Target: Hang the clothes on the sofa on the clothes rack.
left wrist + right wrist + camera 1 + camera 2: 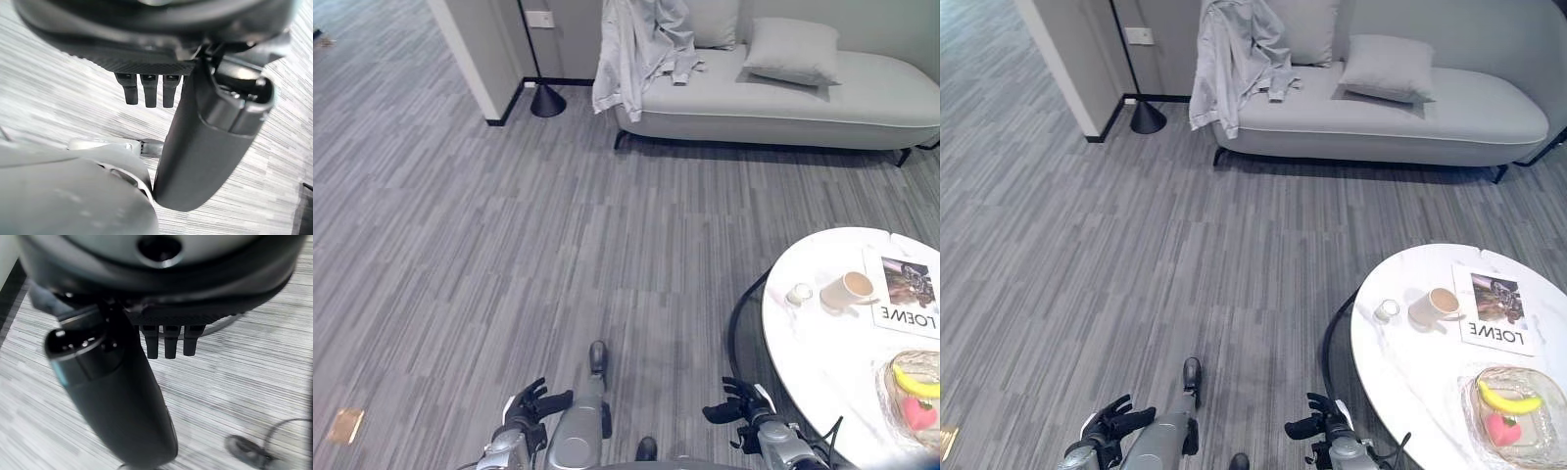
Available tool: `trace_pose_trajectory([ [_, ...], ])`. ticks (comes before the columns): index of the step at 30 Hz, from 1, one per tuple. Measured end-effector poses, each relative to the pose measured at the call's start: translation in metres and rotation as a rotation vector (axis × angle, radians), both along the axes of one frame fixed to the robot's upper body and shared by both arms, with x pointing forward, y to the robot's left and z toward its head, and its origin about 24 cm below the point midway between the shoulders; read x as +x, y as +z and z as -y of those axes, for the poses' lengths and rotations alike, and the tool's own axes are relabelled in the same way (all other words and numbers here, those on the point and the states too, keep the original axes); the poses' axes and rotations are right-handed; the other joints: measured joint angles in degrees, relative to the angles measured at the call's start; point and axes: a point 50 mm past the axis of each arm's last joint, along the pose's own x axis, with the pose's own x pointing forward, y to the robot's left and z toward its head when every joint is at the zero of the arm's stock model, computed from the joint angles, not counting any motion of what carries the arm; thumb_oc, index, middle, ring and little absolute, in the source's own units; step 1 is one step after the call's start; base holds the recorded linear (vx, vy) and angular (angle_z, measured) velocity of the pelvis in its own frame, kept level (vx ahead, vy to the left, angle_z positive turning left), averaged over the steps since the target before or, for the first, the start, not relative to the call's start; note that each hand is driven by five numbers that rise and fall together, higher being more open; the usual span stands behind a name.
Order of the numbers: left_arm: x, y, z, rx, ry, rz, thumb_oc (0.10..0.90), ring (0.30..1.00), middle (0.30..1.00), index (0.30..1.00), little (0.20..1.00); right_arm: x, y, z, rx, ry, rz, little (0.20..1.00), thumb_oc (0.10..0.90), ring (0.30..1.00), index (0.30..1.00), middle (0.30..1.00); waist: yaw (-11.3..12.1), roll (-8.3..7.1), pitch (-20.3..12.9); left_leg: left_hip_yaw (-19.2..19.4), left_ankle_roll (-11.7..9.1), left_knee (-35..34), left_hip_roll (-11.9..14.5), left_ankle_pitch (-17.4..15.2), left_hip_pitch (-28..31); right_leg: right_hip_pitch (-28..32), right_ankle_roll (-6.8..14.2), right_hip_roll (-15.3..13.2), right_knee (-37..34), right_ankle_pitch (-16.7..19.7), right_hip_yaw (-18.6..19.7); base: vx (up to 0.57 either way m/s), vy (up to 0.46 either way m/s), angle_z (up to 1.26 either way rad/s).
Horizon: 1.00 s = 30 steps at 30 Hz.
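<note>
Grey shirt point(636, 49) hangs over the sofa point(783, 103) arm, well apart from the left robot hand point(533, 403) and right robot hand point(736, 406), both spread and empty, so walking over could clip the round worktop point(822, 343) beside the right arm.

**Head pair high and wide, wrist pair low and close**

Looking down from head height across the grey floor point(509, 255) toward the far sofa point(783, 98) — both eye views sharing sofa, floor and the round white table point(1410, 362) at near right, offset slightly sideways. Wrist views very near, aimed along each hand — left hand point(205, 147), right hand point(117, 401) — onto floor just below.
</note>
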Motion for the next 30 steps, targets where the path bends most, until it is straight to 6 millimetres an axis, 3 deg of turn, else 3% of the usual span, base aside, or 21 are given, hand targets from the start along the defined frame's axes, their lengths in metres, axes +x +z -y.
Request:
trace_pose_trajectory([
  [1,-0.006,-0.003,-0.001,0.007,-0.012,-0.03,0.8,0.9,0.9,0.9,0.9,-0.006,-0.001,0.003,-0.006,0.005,-0.008,0.9,0.8,0.9,0.9,0.9,-0.05,0.65,-0.86,0.54,1.4,-0.35,-0.96,0.97,1.21,1.51,0.03,0.17,0.81,-0.02,0.29,0.69,0.44,-0.37],
  [2,-0.018,-0.008,0.002,-0.01,-0.019,-0.08,0.8,0.9,0.9,0.9,0.9,-0.02,-0.004,0.009,-0.015,0.008,-0.048,0.9,0.8,0.9,0.9,0.9,0.25,2.37,-2.67,-0.62,5.41,-0.39,-1.79,2.27,5.23,0.97,2.9,1.39,10.43,-3.22,0.41,0.48,0.333,-0.4],
  [3,-0.023,-0.009,0.001,-0.006,-0.032,-0.103,0.8,0.9,0.9,0.9,0.9,-0.024,-0.006,0.007,-0.01,0.031,-0.059,0.9,0.8,0.9,0.9,0.9,0.44,1.66,-3.24,-0.13,5.75,0.39,-1.81,2.19,6.77,-3.39,3.38,0.87,22.21,-4.09,-1.15,0.45,0.361,-0.38],
  [5,-0.03,-0.008,-0.007,0.014,-0.08,-0.114,0.8,0.9,0.9,0.9,0.9,-0.034,-0.007,-0.003,0.009,0.1,-0.067,0.9,0.8,0.9,0.9,0.9,-1.57,-0.61,-4.86,-2.46,7.25,-0.16,-3.51,-1.26,10.69,-15.0,3.17,-5.97,48.85,-3.51,-6.49,0.45,0.388,0.13],
  [7,-0.028,-0.006,-0.011,0.038,-0.132,-0.12,0.8,0.9,0.9,0.9,0.9,-0.035,-0.005,-0.005,0.016,0.106,-0.047,0.9,0.8,0.9,0.9,0.9,-3.44,-1.59,-4.73,-4.93,8.04,0.16,-6.14,-4.39,14.12,-20.49,3.51,-13.07,59.99,-3.17,-7.93,0.51,0.226,0.67],
  [8,-0.018,-0.004,-0.008,0.039,-0.162,-0.1,0.8,0.9,0.9,0.9,0.9,-0.034,-0.004,-0.004,0.02,0.092,-0.037,0.9,0.8,0.9,0.9,0.9,-4.68,-0.66,-4.77,-7.91,7.27,-0.02,-6.35,-4.7,16.6,-23.92,2.88,-15.92,60.62,-3.75,-8.54,0.53,0.127,0.91],
  [10,0.005,0.001,0.001,0.022,-0.168,-0.023,0.8,0.9,0.9,0.9,0.9,-0.02,0.005,-0.004,0.032,0.078,0.032,0.9,0.8,0.9,0.9,0.9,-5.42,3.45,-2.35,-11.05,7.81,-0.13,-3.53,-7.23,20.14,-27.07,2.31,-14.62,46.62,-4.13,-10.67,0.55,0.001,0.8],
  [12,0.018,0.005,0.004,0.012,-0.171,0.018,0.8,0.9,0.9,0.9,0.9,-0.004,0.013,-0.008,0.043,0.116,0.088,0.9,0.8,0.9,0.9,0.9,-7.09,4.84,-1.69,-11.67,7.1,0.86,-2.94,-10.29,22.84,-32.43,6.22,-11.94,31.28,-1.82,-9.59,0.68,-0.048,0.89],
  [13,0.011,0.005,-0.005,0.029,-0.137,0.0,0.8,0.9,0.9,0.9,0.9,0.001,0.019,-0.021,0.083,0.153,0.14,0.9,0.8,0.9,0.9,0.9,-8.42,2.83,-0.82,-13.57,1.55,1.97,-2.68,-16.03,28.86,-33.67,7.03,-5.51,8.28,2.76,-6.25,1.01,-0.021,1.44],
  [14,-0.004,0.001,0.005,0.007,-0.144,0.0,0.8,0.9,0.9,0.9,0.9,-0.018,0.015,-0.021,0.107,0.135,0.114,0.9,0.8,0.9,0.9,0.9,-9.38,1.17,-3.05,-15.69,3.21,3.22,-2.15,-23.16,32.12,-38.45,3.95,-2.15,15.23,4.49,-1.72,1.2,-0.035,1.33],
  [15,-0.01,-0.001,0.01,-0.007,-0.14,-0.021,0.8,0.9,0.9,0.9,0.9,-0.017,0.018,-0.018,0.104,0.13,0.133,0.9,0.8,0.9,0.9,0.9,-9.56,1.85,-3.84,-16.24,3.15,3.48,-0.74,-25.07,33.03,-39.82,3.16,-0.59,19.25,6.65,-1.16,1.0,-0.08,0.8],
  [16,-0.017,-0.004,0.015,-0.024,-0.144,-0.037,0.8,0.9,0.9,0.9,0.9,-0.008,0.022,-0.018,0.097,0.132,0.153,0.9,0.8,0.9,0.9,0.9,-9.67,3.91,-4.33,-16.91,0.01,5.93,1.86,-26.74,32.97,-39.15,4.4,1.58,21.01,7.33,-0.8,0.58,-0.101,0.48],
  [18,-0.024,-0.009,0.019,-0.047,-0.188,-0.081,0.8,0.9,0.9,0.9,0.9,-0.003,0.015,-0.016,0.086,0.124,0.113,0.9,0.8,0.9,0.9,0.9,-10.51,2.69,-3.5,-16.91,-1.59,8.18,2.86,-23.98,34.1,-36.62,4.22,0.4,22.58,7.73,-5.99,0.6,-0.155,0.54],
  [20,-0.031,-0.012,0.019,-0.052,-0.2,-0.12,0.8,0.9,0.9,0.9,0.9,-0.011,0.009,-0.009,0.068,0.099,0.06,0.9,0.8,0.9,0.9,0.9,-10.85,0.3,-3.57,-18.85,-4.69,10.27,3.71,-18.89,36.04,-31.13,-5.59,0.52,21.8,7.65,-6.63,0.29,-0.094,0.69],
  [23,-0.018,-0.008,0.019,-0.043,-0.218,-0.076,0.8,0.9,0.9,0.9,0.9,-0.013,0.009,0.006,0.024,0.062,0.048,0.9,0.8,0.9,0.9,0.9,-10.15,-0.39,-3.82,-19.6,-8.64,19.84,2.62,-15.81,30.68,-23.5,-6.74,1.27,15.37,6.85,-7.01,0.55,-0.257,0.41],
  [24,-0.012,-0.006,0.019,-0.033,-0.217,-0.055,0.8,0.9,0.9,0.9,0.9,-0.012,0.009,0.012,0.018,0.028,0.05,0.9,0.8,0.9,0.9,0.9,-10.23,-0.63,-3.25,-18.04,-10.85,33.79,2.72,-12.18,24.64,-20.2,-7.43,1.53,12.46,5.49,-7.29,0.4,-0.218,0.75],
  [25,0.002,0.0,0.02,-0.035,-0.235,0.002,0.8,0.9,0.9,0.9,0.9,-0.022,0.006,0.02,0.0,0.002,0.012,0.9,0.8,0.9,0.9,0.9,-8.7,-0.41,-2.36,-17.91,-10.02,66.04,3.07,-2.52,7.25,-15.22,-9.08,3.04,8.52,4.34,-7.03,0.54,-0.208,0.4],
  [26,0.018,0.007,0.018,-0.012,-0.258,0.054,0.8,0.9,0.9,0.9,0.9,-0.026,0.002,0.02,-0.006,-0.011,-0.011,0.9,0.8,0.9,0.9,0.9,-6.65,-1.5,-1.31,-16.3,-7.7,76.4,1.83,-2.56,-0.21,-14.18,-8.92,3.0,9.22,4.65,-6.03,0.45,-0.069,-0.07],
  [28,0.028,0.013,0.001,0.025,-0.209,0.077,0.8,0.9,0.9,0.9,0.9,-0.013,0.005,0.014,-0.008,0.016,0.011,0.9,0.8,0.9,0.9,0.9,-5.47,-2.51,-0.9,-14.28,-5.38,74.1,-0.09,-6.73,-10.32,-10.72,-8.56,2.21,7.72,3.15,-3.58,0.56,0.004,-0.52],
  [29,0.038,0.018,-0.002,0.04,-0.215,0.098,0.8,0.9,0.9,0.9,0.9,-0.004,0.006,0.012,-0.005,0.021,0.021,0.9,0.8,0.9,0.9,0.9,-4.51,-3.34,1.15,-11.33,-2.04,63.47,0.23,-9.22,-12.12,-8.35,-7.85,1.55,6.48,2.28,-1.47,0.5,0.121,-0.73],
  [30,0.042,0.022,-0.007,0.054,-0.202,0.12,0.8,0.9,0.9,0.9,0.9,0.001,0.008,0.01,-0.007,0.024,0.027,0.9,0.8,0.9,0.9,0.9,-3.59,-3.76,1.96,-9.0,-1.31,46.81,1.13,-9.63,-11.68,-5.87,-7.11,1.01,4.4,2.08,0.17,0.33,0.1,-0.93],
])
